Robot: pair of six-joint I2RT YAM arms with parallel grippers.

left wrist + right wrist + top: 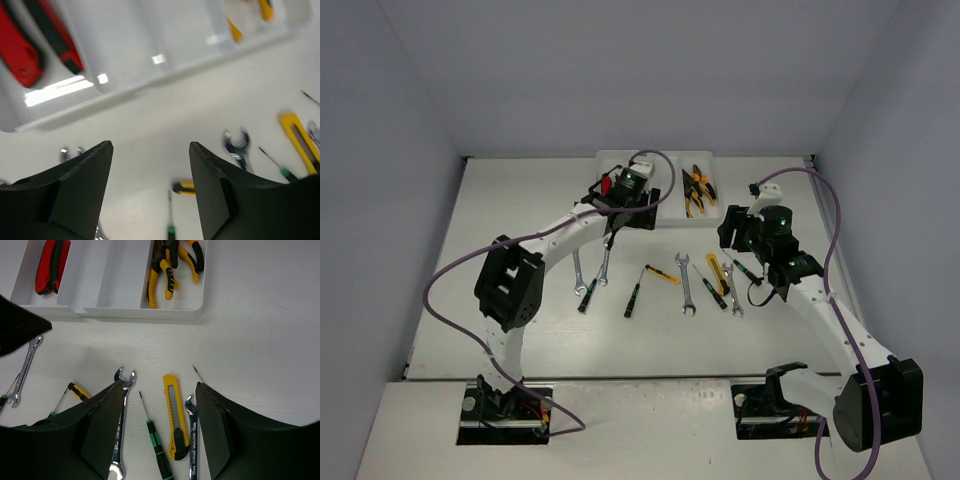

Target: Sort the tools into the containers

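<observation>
The white tray (pixel 665 170) stands at the back of the table. Red cutters (pixel 22 55) lie in its left slot, and yellow-handled pliers (pixel 697 189) in its right slot. My left gripper (pixel 623 208) hovers open and empty over the tray's front edge; in the left wrist view its jaws (pixel 150 150) frame a screwdriver and the end of a small yellow-handled tool. My right gripper (pixel 740 236) is open and empty above loose tools. Between its fingers lie a yellow box cutter (pixel 173 415), a black-green screwdriver (pixel 152 432) and a silver wrench (pixel 120 425). The red cutters (pixel 50 265) and pliers (pixel 170 265) also show there.
Loose tools lie in a row across the middle of the table: four wrenches (pixel 590 262), four screwdrivers (pixel 633 295), a small yellow-handled tool (pixel 663 274), and a yellow box cutter. Walls enclose the table on three sides.
</observation>
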